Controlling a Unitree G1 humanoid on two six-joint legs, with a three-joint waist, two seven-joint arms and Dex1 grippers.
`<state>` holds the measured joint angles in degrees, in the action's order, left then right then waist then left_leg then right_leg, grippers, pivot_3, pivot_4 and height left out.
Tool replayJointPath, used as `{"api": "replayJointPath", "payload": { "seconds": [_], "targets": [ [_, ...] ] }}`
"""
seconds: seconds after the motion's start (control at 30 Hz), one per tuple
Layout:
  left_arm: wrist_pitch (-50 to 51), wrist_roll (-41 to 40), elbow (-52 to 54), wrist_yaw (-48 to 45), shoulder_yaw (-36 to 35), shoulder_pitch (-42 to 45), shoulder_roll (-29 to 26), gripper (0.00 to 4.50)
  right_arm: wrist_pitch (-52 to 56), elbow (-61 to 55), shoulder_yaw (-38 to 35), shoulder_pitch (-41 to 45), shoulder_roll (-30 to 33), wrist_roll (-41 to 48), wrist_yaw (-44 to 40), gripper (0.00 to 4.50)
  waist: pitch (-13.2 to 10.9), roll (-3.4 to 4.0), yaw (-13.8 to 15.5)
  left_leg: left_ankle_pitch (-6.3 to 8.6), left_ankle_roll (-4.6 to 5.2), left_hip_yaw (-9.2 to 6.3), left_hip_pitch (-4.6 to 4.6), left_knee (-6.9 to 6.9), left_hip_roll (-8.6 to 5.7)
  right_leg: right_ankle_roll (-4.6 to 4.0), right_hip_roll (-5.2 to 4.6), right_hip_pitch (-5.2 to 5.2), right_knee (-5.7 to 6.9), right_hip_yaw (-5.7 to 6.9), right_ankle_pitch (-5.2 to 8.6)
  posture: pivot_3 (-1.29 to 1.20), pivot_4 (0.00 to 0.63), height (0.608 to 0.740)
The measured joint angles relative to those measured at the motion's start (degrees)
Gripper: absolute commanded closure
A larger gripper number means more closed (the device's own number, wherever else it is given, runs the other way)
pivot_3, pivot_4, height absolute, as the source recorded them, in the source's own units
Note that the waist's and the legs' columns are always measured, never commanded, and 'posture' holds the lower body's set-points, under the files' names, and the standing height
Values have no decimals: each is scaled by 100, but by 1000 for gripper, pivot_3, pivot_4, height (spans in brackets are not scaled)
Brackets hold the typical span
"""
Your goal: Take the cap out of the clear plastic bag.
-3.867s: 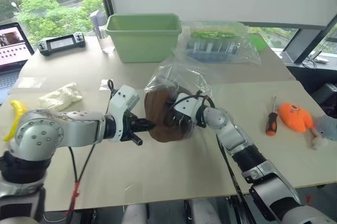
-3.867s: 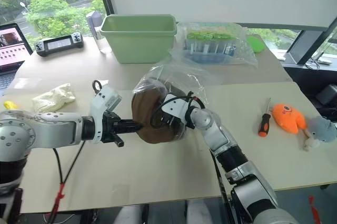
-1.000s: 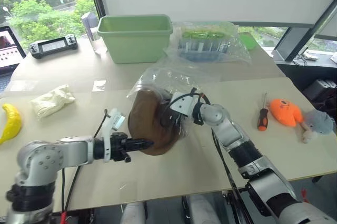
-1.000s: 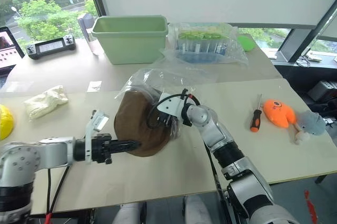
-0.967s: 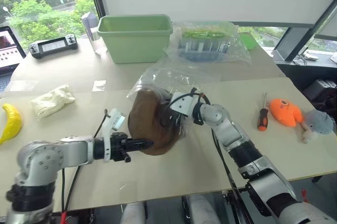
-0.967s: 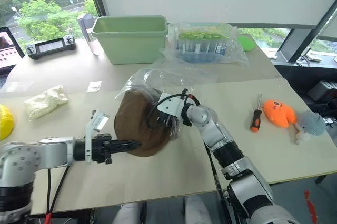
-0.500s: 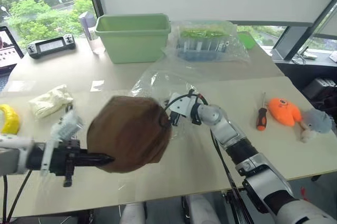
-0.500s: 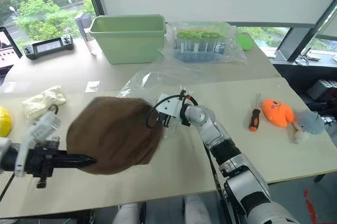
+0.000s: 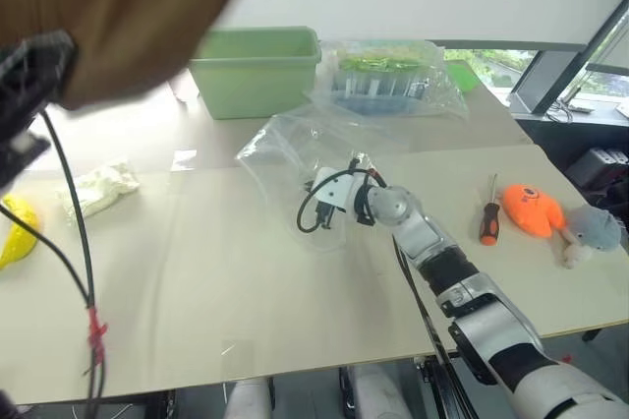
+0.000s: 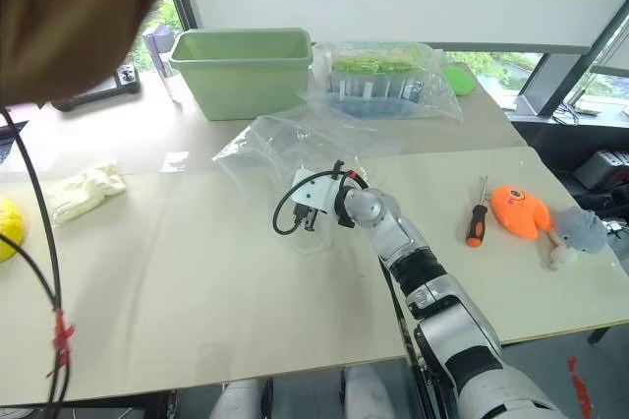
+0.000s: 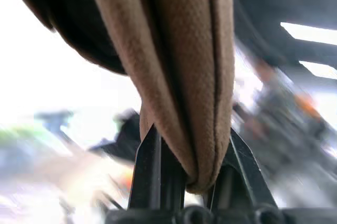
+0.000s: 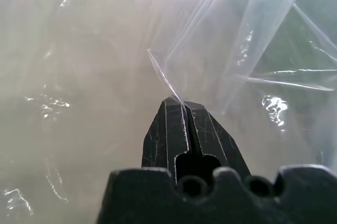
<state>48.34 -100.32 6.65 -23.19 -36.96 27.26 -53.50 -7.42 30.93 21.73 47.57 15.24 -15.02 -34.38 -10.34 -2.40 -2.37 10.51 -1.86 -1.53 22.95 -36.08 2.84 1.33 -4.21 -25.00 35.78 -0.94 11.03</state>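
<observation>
Brown cap (image 11: 179, 71) pinched at its folded edge in left pincer (image 11: 181, 174), lifted high, clear of bag (image 9: 295, 158). Right pincer (image 12: 184, 111) clenched on bag film, pinning it on surface (image 9: 246, 291), probably as anchor.

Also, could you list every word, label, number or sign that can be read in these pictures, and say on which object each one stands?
None can be read.
The white housing behind the right claw carries no legible marking.
The small clear packet on the table has no print that can be made out.
The screwdriver and the orange plush toy show no lettering.
</observation>
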Motion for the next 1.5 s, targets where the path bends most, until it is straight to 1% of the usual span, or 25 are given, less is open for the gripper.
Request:
{"api": "replayJointPath", "payload": {
  "seconds": [0.03,0.07,0.13,0.17,0.23,0.3,0.43,0.5,0.63,0.7,0.73,0.83,0.9,0.93,1.03,1.07,1.1,1.13,1.2,1.23,1.27,1.3,1.33,1.37,1.5],
  "targets": [
    [-167,173,-202,588,189,154,217,4474,-2,-16,1,7,-31,2,-3,4500,0,-1,18,-1,0,0,-9,0,0,1,0,6,4,-1,0,0,150,737],
    [-428,465,-529,1489,423,445,706,4474,-3,-32,0,1,-24,2,-8,4500,0,0,53,-3,0,0,-21,-1,-1,2,0,20,6,-1,-2,0,150,737],
    [-802,1048,-890,2577,820,498,1507,4474,-2,-122,-1,-34,-20,3,-12,4500,1,-19,94,-7,-4,0,-25,-5,0,4,3,29,-1,-2,-7,0,150,737],
    [-895,1237,-888,2847,962,486,1887,4474,5,-127,-14,-50,17,3,-12,4500,1,-19,110,-9,-8,2,-24,-7,-4,7,-2,31,-4,-4,-9,0,150,737],
    [-941,1514,-877,3321,1392,383,2530,4474,27,-184,-17,-70,2,3,-22,4500,0,-27,138,-11,-14,2,19,-14,-4,15,-2,4,-21,-4,-24,0,150,737],
    [-919,1633,-788,3647,1627,315,3011,4474,66,-294,-17,-94,0,3,-33,4500,0,-28,147,-14,-24,1,59,-17,-7,-14,-5,-28,-25,-7,-51,0,150,737],
    [-852,1469,-430,4036,1593,267,3360,4474,176,-383,-19,-141,100,2,-34,4500,0,-28,114,-12,-26,2,51,3,-6,-15,-5,-23,-45,-8,-52,0,150,737],
    [-860,1480,-380,4241,1536,167,3410,4474,201,-406,-26,-161,117,2,-34,4500,0,-28,107,-12,-26,3,38,10,-6,-14,-4,-14,-48,-8,-51,0,150,737],
    [-912,2054,-680,5286,1415,-285,3422,4474,265,-486,-28,-177,116,3,-34,4500,0,-28,90,-13,-26,5,20,6,-6,17,-1,-1,-48,-11,-34,0,150,737],
    [-1007,2116,-729,5525,1209,-373,3517,3552,291,-488,-32,-177,137,3,-34,4500,1,-29,119,-16,-30,3,20,-5,-5,22,0,5,-47,-7,-39,0,150,737],
    [-1063,2112,-668,5605,1156,-373,3594,3368,292,-490,-32,-177,122,4,-34,4500,1,-29,126,-16,-30,3,17,-10,-6,24,-1,11,-47,-8,-41,0,150,737],
    [-1024,1922,-504,5729,1045,-558,3755,2401,294,-515,-33,-177,146,12,-46,4500,0,-29,114,-16,-30,5,4,-17,-5,31,-1,33,-61,-9,-50,0,150,737],
    [-952,1840,-479,5834,1034,-593,3814,1578,295,-516,-47,-177,159,16,-52,4500,0,-29,134,-16,-30,3,5,-19,-5,31,0,35,-63,-7,-50,0,150,737],
    [-920,1705,-387,5962,1041,-599,3854,1400,306,-524,-48,-177,158,33,-63,4500,0,-29,141,-16,-30,3,6,-19,-5,31,0,35,-64,-7,-50,0,150,737],
    [-693,1079,268,6344,1232,-670,3939,274,371,-609,-74,-176,159,68,-164,4500,0,-29,170,-16,-30,1,18,-20,-6,37,-3,35,-77,-6,-54,0,150,737],
    [-530,765,586,6485,1424,-791,3885,21,421,-649,-92,-176,164,108,-221,4500,0,-29,168,-16,-31,2,21,-19,-8,38,-8,35,-79,-7,-55,0,150,737],
    [-330,628,856,6536,1641,-933,3706,21,468,-679,-131,-176,171,206,-303,4500,0,-29,164,-15,-31,2,22,-19,-10,39,-11,35,-79,-7,-55,0,150,737],
    [67,586,1191,6502,2020,-1148,3266,2,558,-761,-204,-177,175,327,-433,4201,0,-28,155,-15,-31,1,24,-17,-10,38,-9,33,-79,-8,-56,0,150,737],
    [582,713,1563,6216,2355,-1387,2567,0,736,-926,-330,-177,207,575,-636,3800,-1,-27,134,-15,-32,5,23,-8,-10,36,-7,20,-74,-11,-53,0,150,737],
    [942,824,1763,5857,2537,-1524,2038,0,929,-1073,-503,-182,219,797,-791,3405,-2,-23,121,-15,-31,4,22,-3,-6,31,0,11,-69,-11,-51,0,150,737],
    [1044,883,1801,5628,2596,-1529,1891,0,1062,-1152,-589,-182,219,940,-868,3154,-4,-21,133,-16,-31,4,20,-2,-6,27,0,10,-62,-8,-48,0,150,737],
    [1171,960,1869,5296,2729,-1471,1698,0,1264,-1282,-686,-184,173,1110,-953,2710,-4,-21,140,-16,-31,1,21,-3,1,21,8,5,-59,-6,-48,0,150,737],
    [1219,1007,1923,5098,2823,-1392,1607,0,1394,-1371,-727,-184,109,1223,-989,2402,-4,-21,144,-17,-31,-1,20,-3,2,13,13,3,-57,-6,-49,0,150,737],
    [1300,1024,1994,4839,2957,-1222,1495,0,1630,-1504,-812,-186,-29,1444,-1029,1985,-4,-21,149,-17,-32,-3,20,-4,4,3,15,2,-52,-6,-44,0,150,737],
    [1583,1046,2277,3889,3240,-594,939,0,2387,-1797,-1136,-184,-625,2133,-946,731,-4,-21,135,-20,-36,-4,23,-7,6,2,18,-2,-52,-10,-45,0,150,737]
  ]
}}
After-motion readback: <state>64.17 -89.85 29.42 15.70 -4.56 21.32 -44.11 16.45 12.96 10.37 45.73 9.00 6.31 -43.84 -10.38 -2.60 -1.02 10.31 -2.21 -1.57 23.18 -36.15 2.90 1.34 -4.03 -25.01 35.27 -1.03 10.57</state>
